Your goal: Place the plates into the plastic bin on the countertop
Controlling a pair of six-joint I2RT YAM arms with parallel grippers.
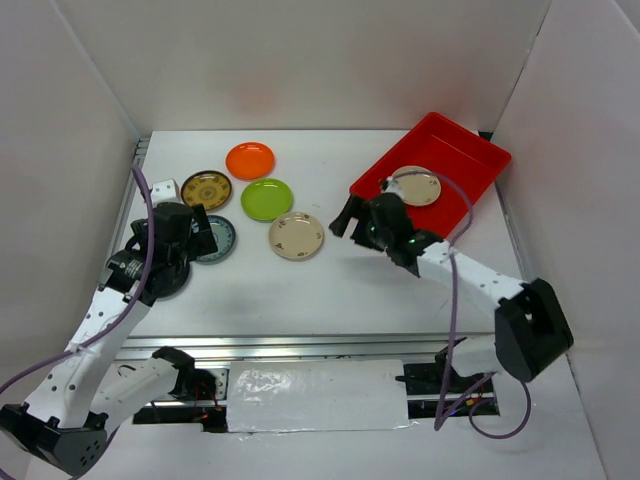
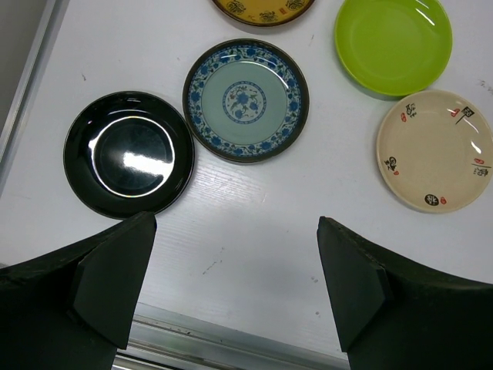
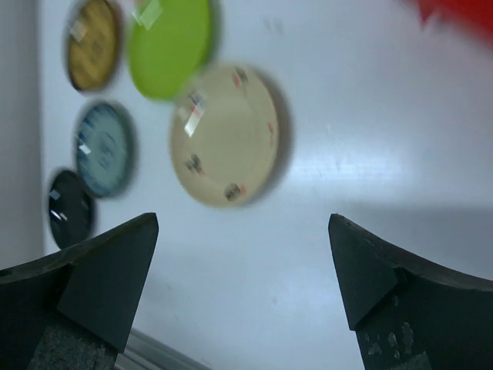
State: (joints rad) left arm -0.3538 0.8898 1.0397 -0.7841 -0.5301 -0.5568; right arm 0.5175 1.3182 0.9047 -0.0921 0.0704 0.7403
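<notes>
Plates [image 1: 267, 199] mostly lie on the white bench [image 1: 300, 290], but we see one beige plate [image 1: 415, 185] inside the red bin [image 1: 470, 150]. Our left end effector [image 2: 236, 231] and right end effector [image 3: 244, 227] both hang open, holding nothing.

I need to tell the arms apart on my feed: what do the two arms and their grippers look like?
The left arm and right arm match: white links, black joint housings, and a purple cable looping along each. The left gripper and right gripper have black, wedge-shaped fingers. A small green light glows near the right wrist.
</notes>
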